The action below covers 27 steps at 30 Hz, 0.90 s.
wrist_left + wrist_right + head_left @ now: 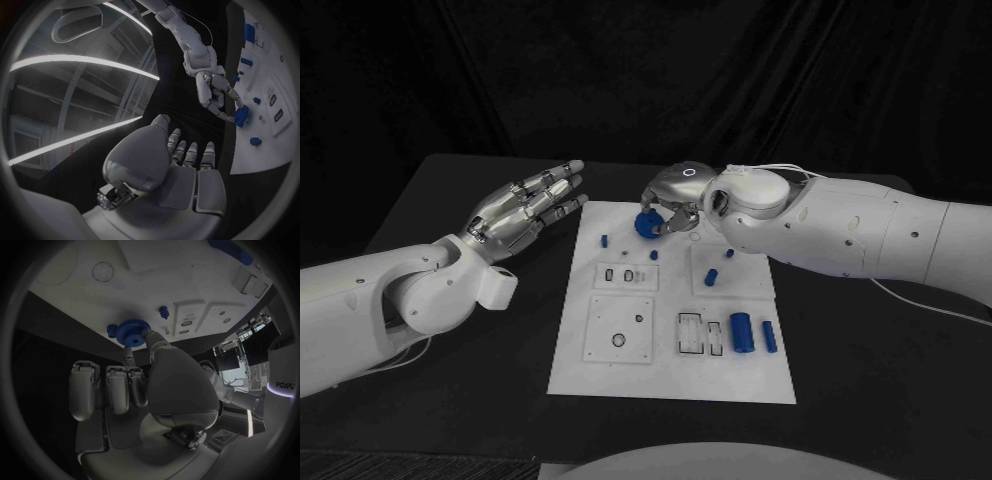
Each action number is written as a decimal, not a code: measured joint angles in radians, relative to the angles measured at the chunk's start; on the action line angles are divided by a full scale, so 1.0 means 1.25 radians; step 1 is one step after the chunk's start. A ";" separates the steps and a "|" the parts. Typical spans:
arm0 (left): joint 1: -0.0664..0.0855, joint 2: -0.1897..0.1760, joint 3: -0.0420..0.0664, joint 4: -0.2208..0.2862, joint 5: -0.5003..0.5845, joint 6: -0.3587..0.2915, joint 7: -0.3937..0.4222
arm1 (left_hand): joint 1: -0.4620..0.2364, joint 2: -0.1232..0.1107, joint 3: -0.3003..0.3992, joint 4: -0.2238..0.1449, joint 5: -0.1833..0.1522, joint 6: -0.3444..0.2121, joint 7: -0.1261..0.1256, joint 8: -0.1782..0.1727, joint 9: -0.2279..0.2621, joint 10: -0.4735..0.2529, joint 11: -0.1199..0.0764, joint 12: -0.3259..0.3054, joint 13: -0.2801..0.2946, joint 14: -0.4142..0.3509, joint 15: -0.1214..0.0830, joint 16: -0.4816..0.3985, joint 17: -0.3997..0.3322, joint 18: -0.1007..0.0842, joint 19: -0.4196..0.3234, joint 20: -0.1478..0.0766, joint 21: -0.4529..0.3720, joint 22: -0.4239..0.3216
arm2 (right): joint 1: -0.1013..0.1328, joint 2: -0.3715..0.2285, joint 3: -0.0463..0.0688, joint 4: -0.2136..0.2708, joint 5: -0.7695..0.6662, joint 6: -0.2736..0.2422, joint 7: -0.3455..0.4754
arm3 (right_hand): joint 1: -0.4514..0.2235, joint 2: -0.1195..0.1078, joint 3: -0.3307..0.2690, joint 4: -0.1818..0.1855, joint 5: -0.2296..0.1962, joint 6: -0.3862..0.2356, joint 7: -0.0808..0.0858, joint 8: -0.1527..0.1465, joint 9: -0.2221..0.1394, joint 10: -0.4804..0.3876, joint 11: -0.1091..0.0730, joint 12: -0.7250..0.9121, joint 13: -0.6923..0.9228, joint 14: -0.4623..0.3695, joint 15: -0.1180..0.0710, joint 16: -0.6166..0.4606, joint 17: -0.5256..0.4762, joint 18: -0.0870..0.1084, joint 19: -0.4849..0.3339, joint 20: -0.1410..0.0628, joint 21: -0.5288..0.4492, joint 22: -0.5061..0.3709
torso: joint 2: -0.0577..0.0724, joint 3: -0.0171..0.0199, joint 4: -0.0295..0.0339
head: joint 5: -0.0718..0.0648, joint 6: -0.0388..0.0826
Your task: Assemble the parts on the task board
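While its fingers half hide it, the right hand (678,197) pinches a blue gear (648,225); left hand (531,208) spread, empty.

Right hand (147,385) pinches blue gear (131,332) — over task board (187,280).

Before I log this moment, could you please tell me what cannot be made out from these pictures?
- Head view: the right hand covers the far side of the blue gear; whether the gear touches the task board cannot be told.
- Right wrist view: the thumb hides part of the gear's rim and what lies under it.
- Left wrist view: the board is cut off by the circle's edge, and its parts are too small to identify.
- Head view: the shapes of the small blue parts are unclear.
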 measured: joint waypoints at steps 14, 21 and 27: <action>0.000 -0.001 0.000 -0.002 0.000 0.002 -0.001 | 0.000 0.000 0.000 0.000 0.000 0.000 0.000 0.000 0.000 0.000 0.000 0.000 0.000 0.000 0.000 0.000 0.000 0.000 0.000 0.000 0.000 0.000 | -0.007 0.010 0.000 -0.015 0.000 0.009 0.000 | 0.000 0.000 0.039 -0.012 -0.056 -0.125 -0.022 -0.104 -0.037 -0.019 -0.021 0.000 0.000 -0.005 -0.019 0.000 0.000 0.000 -0.008 -0.009 0.000 0.000 | 0.000 0.0002 -0.0002 | 0.002 -0.003; 0.000 0.001 0.000 -0.004 0.000 0.004 -0.002 | 0.000 0.000 0.000 0.000 0.000 0.000 0.000 0.000 0.000 0.000 0.000 0.000 0.000 0.000 0.000 0.000 0.000 0.000 0.000 0.000 0.000 0.000 | -0.009 0.012 0.000 -0.016 0.000 0.010 0.000 | -0.010 0.010 0.039 -0.012 -0.102 -0.240 -0.053 -0.115 -0.109 -0.007 -0.044 0.000 0.000 -0.006 -0.035 0.000 0.000 0.000 -0.009 -0.027 -0.007 0.000 | 0.000 0.0004 0.0005 | 0.001 -0.004; 0.000 0.002 0.000 -0.005 0.000 0.005 -0.002 | 0.000 0.000 0.000 0.000 0.000 0.000 0.000 0.000 0.000 0.000 0.000 0.000 0.000 0.000 0.000 0.000 0.000 0.000 0.000 0.000 0.000 0.000 | -0.009 0.012 0.000 -0.016 0.000 0.009 0.000 | -0.019 0.019 0.039 -0.012 -0.136 -0.253 -0.056 -0.115 -0.121 -0.007 -0.045 0.000 0.000 -0.013 -0.043 -0.001 0.000 0.000 -0.004 -0.033 -0.010 0.000 | 0.000 0.0002 0.0006 | 0.001 -0.006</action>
